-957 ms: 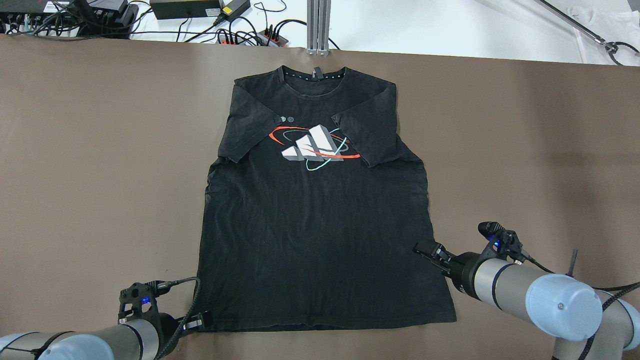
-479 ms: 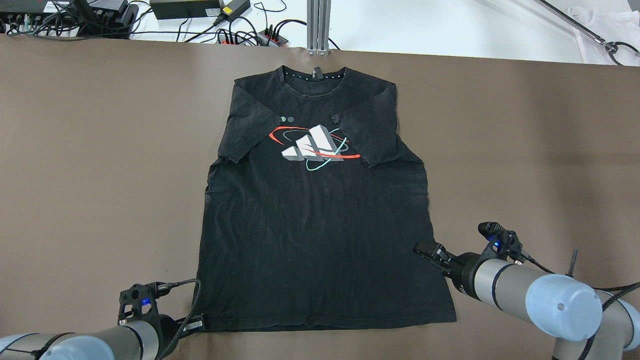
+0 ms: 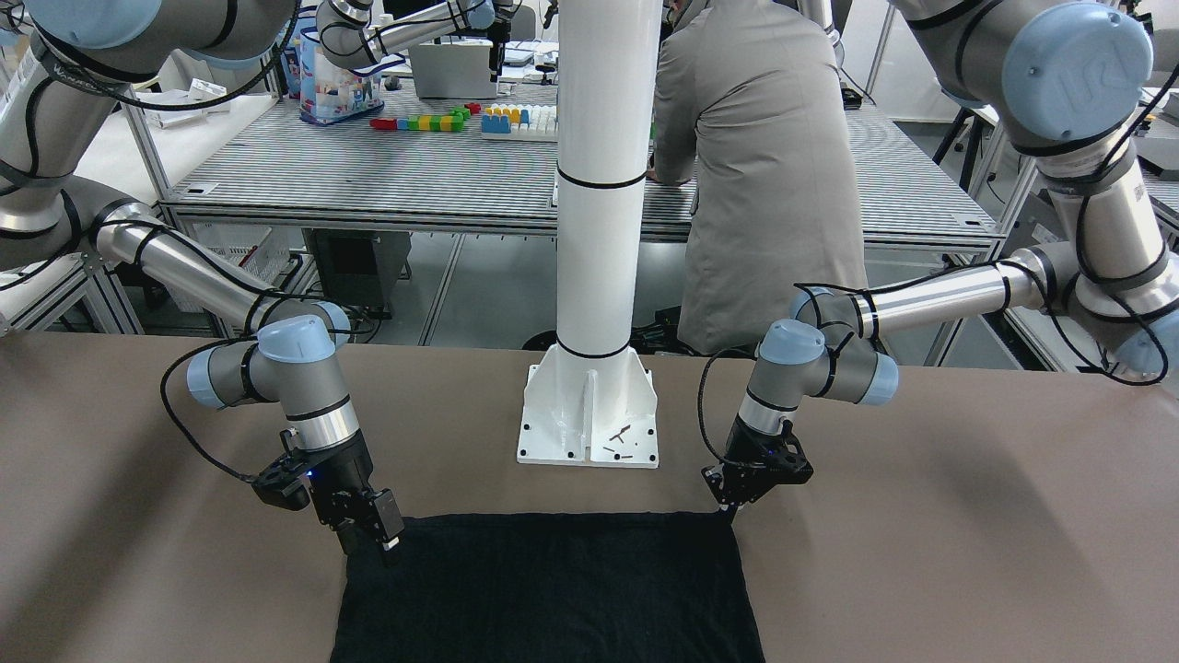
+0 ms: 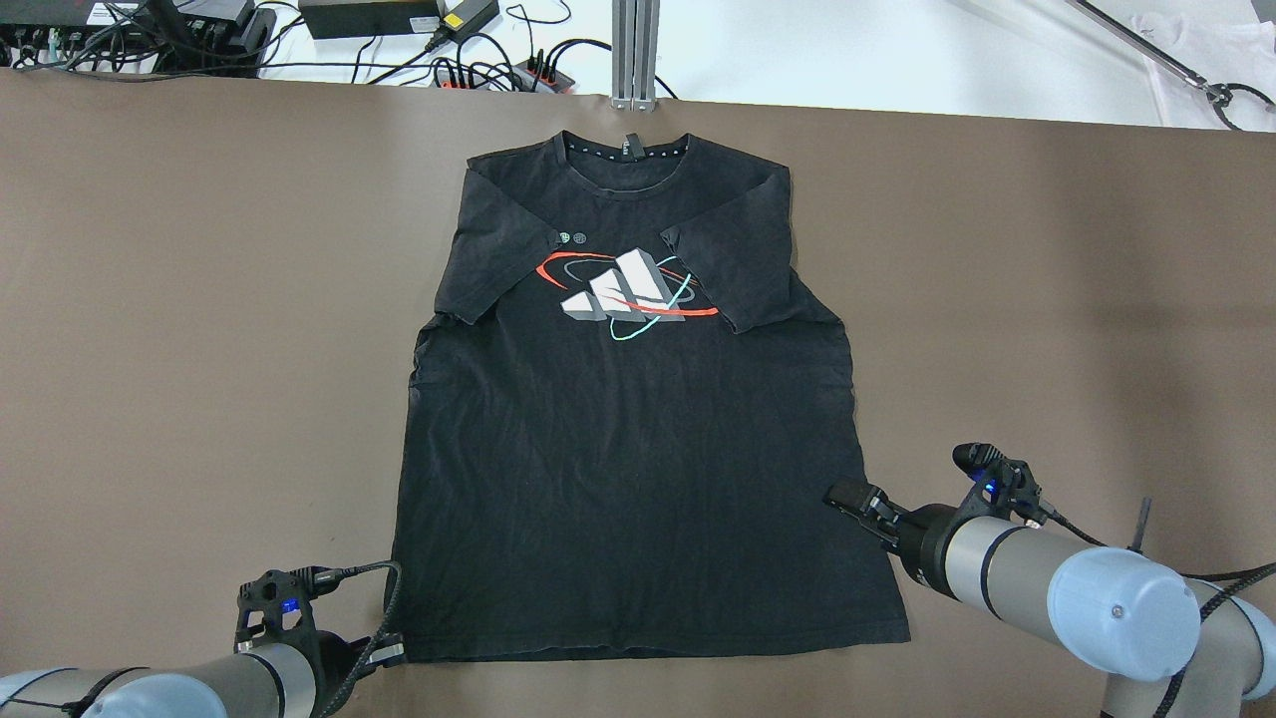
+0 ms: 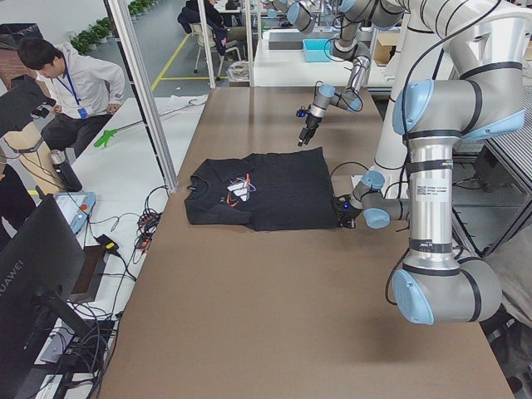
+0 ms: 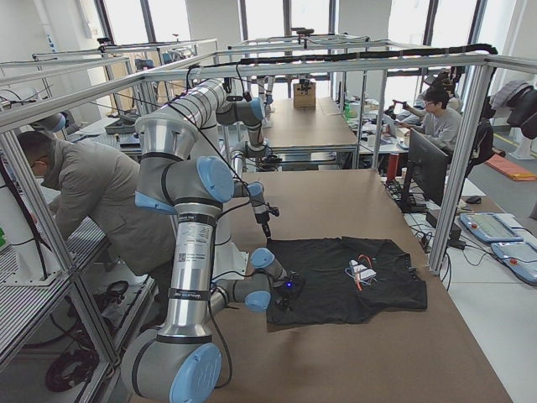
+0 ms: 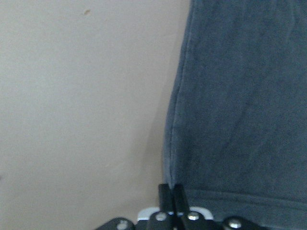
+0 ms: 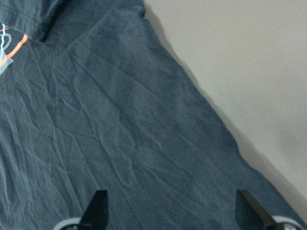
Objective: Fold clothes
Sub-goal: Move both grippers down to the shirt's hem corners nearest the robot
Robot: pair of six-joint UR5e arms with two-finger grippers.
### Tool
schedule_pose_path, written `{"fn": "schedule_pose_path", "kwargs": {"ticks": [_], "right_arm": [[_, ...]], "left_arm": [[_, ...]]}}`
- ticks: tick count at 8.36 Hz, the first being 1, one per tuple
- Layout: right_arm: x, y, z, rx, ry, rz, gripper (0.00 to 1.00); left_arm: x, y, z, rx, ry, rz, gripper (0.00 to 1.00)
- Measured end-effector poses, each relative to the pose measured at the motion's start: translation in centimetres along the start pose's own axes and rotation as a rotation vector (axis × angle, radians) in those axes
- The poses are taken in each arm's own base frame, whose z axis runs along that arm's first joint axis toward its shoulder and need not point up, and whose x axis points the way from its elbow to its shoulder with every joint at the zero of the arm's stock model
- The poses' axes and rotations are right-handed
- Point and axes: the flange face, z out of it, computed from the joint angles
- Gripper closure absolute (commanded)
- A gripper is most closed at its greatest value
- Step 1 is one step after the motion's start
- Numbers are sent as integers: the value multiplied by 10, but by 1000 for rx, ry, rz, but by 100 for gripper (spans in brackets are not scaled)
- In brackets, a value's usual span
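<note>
The left gripper, jaws pressed together, sits at the hem corner of the black T-shirt, at the garment's 7 o'clock. The wrist view does not show whether any cloth is pinched between them. The right gripper, its fingers spread wide and holding nothing, hovers over the shirt's side edge at about 4 o'clock. The shirt lies face up at the middle of the brown table, collar toward 12 o'clock, with both sleeves turned in over the chest print. That looks to be the only folding done: the body lies flat at full length, and the side and hem folds appear left to do. Beyond the table's far edge, at 12 o'clock, are cables and power bricks beside an aluminium post. A white pillar stands between the arms, close to the shirt's hem; behind the robot, a person in a grey coat stands well apart from the cloth. None of these looks to be in the arms' way.
</note>
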Motion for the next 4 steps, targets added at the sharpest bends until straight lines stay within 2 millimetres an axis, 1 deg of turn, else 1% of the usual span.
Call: {"fn": "schedule_pose_path", "kwargs": {"ticks": [1, 3, 4], "right_arm": [[12, 4, 2, 7, 24, -11, 7], [52, 20, 6, 20, 90, -60, 9], [69, 30, 3, 13, 117, -86, 11]], "left_arm": [[1, 1, 0, 3, -2, 2, 100], [3, 3, 1, 4, -2, 4, 100], [3, 4, 1, 3, -2, 5, 100]]}}
